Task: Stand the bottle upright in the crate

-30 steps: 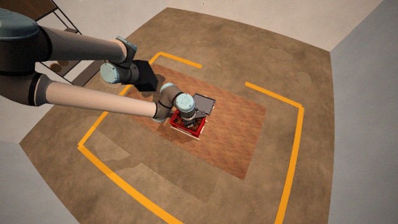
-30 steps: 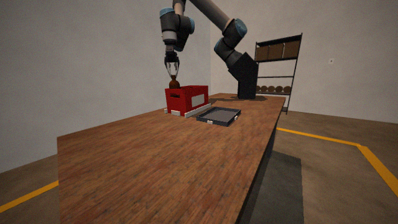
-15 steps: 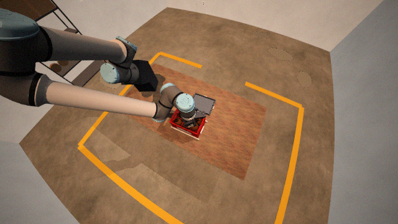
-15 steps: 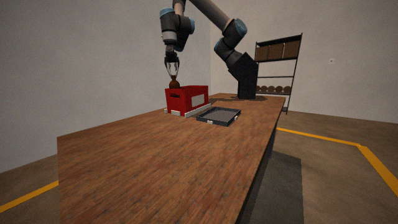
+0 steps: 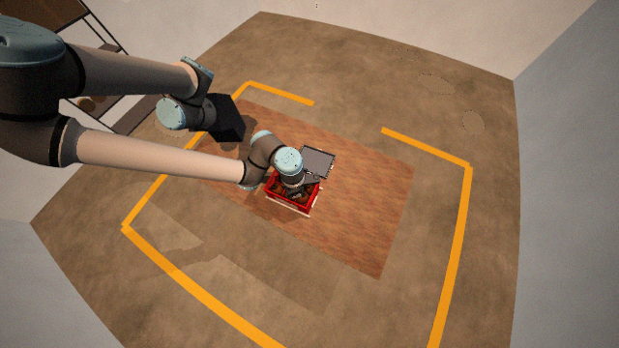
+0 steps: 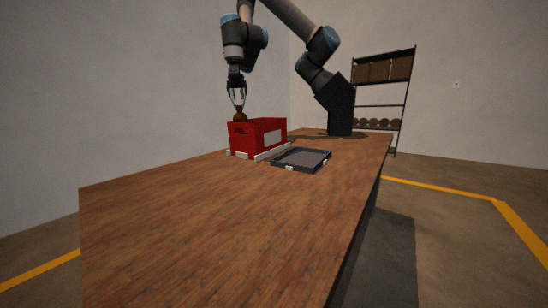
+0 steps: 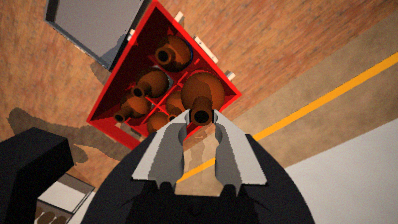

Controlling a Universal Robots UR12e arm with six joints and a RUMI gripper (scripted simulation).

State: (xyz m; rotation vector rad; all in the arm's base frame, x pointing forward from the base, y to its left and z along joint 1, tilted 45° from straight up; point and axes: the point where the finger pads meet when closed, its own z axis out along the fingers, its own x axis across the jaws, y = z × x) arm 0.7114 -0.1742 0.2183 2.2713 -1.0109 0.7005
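Note:
My gripper (image 6: 238, 105) (image 7: 202, 110) is shut on the neck of a brown bottle (image 6: 240, 116) (image 7: 202, 91). The bottle hangs upright, its lower part down inside a corner cell of the red crate (image 6: 257, 136) (image 7: 224, 104) (image 5: 310, 203). Several other brown bottles (image 7: 171, 54) stand in the crate's other cells. The dark grey tray (image 6: 301, 159) (image 5: 317, 160) (image 7: 87, 25) lies empty right beside the crate. In the top view the wrist hides most of the crate's inside.
White blocks (image 6: 269, 152) lie along the crate's foot on the wooden table (image 6: 223, 222). The arm's dark base (image 6: 340, 107) stands at the table's far end. A shelf rack (image 6: 381, 85) with boxes stands behind the table.

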